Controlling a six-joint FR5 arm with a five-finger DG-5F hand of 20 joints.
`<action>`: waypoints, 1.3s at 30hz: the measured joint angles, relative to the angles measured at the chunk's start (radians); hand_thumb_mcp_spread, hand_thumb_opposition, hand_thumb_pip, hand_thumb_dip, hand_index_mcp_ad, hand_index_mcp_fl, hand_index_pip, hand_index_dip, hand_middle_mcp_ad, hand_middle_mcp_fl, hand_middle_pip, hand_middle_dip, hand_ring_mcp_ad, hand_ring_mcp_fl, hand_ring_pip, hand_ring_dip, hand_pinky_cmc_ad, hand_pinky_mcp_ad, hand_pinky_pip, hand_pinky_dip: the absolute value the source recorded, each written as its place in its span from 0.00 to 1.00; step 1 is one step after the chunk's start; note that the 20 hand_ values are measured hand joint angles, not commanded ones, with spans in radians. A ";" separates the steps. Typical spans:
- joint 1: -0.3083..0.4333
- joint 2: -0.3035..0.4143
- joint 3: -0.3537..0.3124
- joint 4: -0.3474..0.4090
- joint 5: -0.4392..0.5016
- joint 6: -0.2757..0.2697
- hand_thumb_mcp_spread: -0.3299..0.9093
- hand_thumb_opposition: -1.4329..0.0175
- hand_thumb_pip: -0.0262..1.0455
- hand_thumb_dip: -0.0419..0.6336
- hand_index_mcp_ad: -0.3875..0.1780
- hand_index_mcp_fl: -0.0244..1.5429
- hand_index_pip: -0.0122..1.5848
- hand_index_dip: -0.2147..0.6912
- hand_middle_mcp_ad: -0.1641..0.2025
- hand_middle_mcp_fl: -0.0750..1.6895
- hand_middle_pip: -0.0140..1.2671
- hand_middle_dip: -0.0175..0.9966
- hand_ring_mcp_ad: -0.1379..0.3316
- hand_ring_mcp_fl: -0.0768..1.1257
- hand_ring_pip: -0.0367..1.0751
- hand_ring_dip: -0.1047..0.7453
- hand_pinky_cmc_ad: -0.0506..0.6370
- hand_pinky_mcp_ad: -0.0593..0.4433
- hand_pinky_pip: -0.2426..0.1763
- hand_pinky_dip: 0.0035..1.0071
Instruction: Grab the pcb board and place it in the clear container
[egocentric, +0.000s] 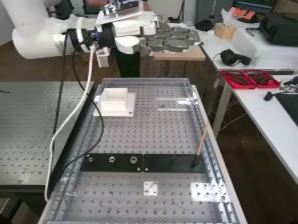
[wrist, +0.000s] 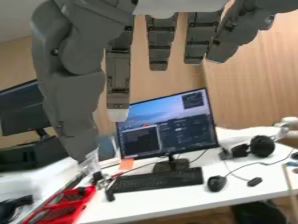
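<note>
- High view: our hand (egocentric: 174, 40) is up past the desk's (egocentric: 130, 137) far end, fingers out sideways and wide. Looks like we're at the approach stage, nothing grabbed.
- Same view: tbh we can't pin down the pcb board for sure. Best guess is the small pale plate (egocentric: 150, 188), well below the hand and toward the desk's near end.
- If that's it, we'd swing over the desk, turn the palm down, line up thumb and fingers with two opposite edges, then pinch lightly. It looks thin and flat, so pressing down hard could just skid it. We'd also stay clear of the upright stick (egocentric: 202, 141) on the black panel (egocentric: 171, 163).
- Containers: those shiny edges (egocentric: 172, 109) below the hand, on its side of the black panel, are probably the clear container; can't tell if anything's inside. Beside them is a white block (egocentric: 116, 101) on a base. The red trays (egocentric: 249, 79), off past the fingertips on the side desk (egocentric: 258, 112), have dark bits in them.
- Wrist view: fingers (wrist: 159, 44) straight, thumb (wrist: 70, 95) apart, nothing between them. Beyond them are a monitor (wrist: 165, 122) and keyboard (wrist: 156, 180), so we'd re-aim before lowering.
</note>
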 joint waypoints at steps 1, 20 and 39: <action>-0.005 0.012 -0.004 -0.004 0.009 -0.007 0.74 0.43 0.34 0.40 0.35 0.21 0.58 0.49 0.56 0.08 0.12 0.17 0.58 0.08 0.12 0.17 0.45 0.33 0.40 0.19; -0.063 0.100 0.009 -0.130 0.071 -0.088 0.67 0.47 0.34 0.36 0.42 0.19 0.28 0.55 0.56 0.08 0.12 0.17 0.62 0.07 0.12 0.17 0.44 0.32 0.40 0.19; -0.077 0.104 0.003 -0.151 0.051 -0.089 0.60 0.51 0.34 0.26 0.53 0.18 0.07 0.67 0.60 0.07 0.12 0.17 0.69 0.07 0.11 0.16 0.45 0.38 0.40 0.28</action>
